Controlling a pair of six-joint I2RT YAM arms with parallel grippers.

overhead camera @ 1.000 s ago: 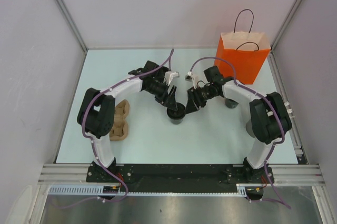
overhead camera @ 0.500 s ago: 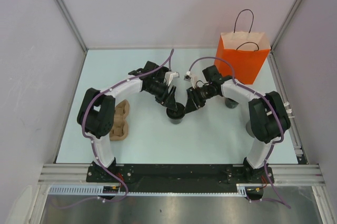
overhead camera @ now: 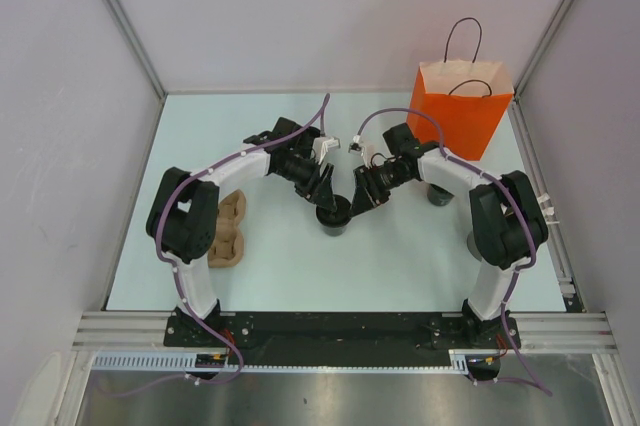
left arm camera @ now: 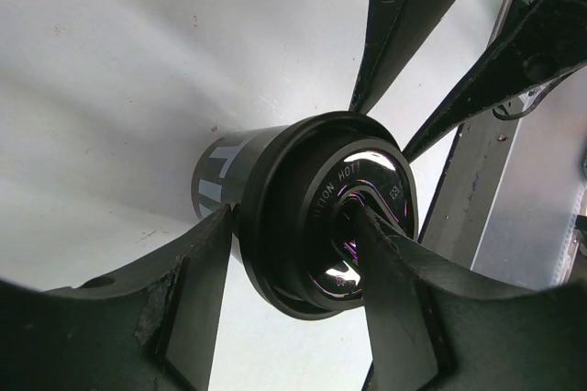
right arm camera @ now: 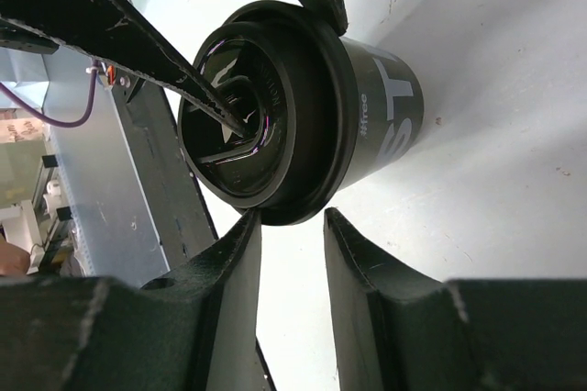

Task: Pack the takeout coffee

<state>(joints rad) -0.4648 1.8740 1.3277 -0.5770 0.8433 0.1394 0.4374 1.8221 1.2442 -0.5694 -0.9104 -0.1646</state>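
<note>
A pale counter (overhead camera: 280, 266) walled in white is shown from above. An orange paper bag (overhead camera: 462, 116) is set at its far right corner and a brown pulp tray (overhead camera: 230, 231) near its left edge. The takeout coffee (overhead camera: 333, 218) is stood upright near the counter's middle, long axis vertical, lid (left arm camera: 293, 180) uppermost. The cup is black, with white lettering (right arm camera: 390, 111) on its wall. The round black lid is glossy, with raised writing in its recessed top. The left tool (overhead camera: 325, 189) and right tool (overhead camera: 355, 198) are set at the lid from the far left and far right.

In both wrist views the left tool is seen astride the rim: one finger (left arm camera: 197, 290) lies against the cup's outer wall and the other (left arm camera: 404, 308) across the lid's top. Whether the rim is clamped cannot be told.

In both wrist views the right tool's fingers (right arm camera: 225, 299) are seen parted, their tips at the rim's edge. Whether the rim is pinched cannot be told.
</note>
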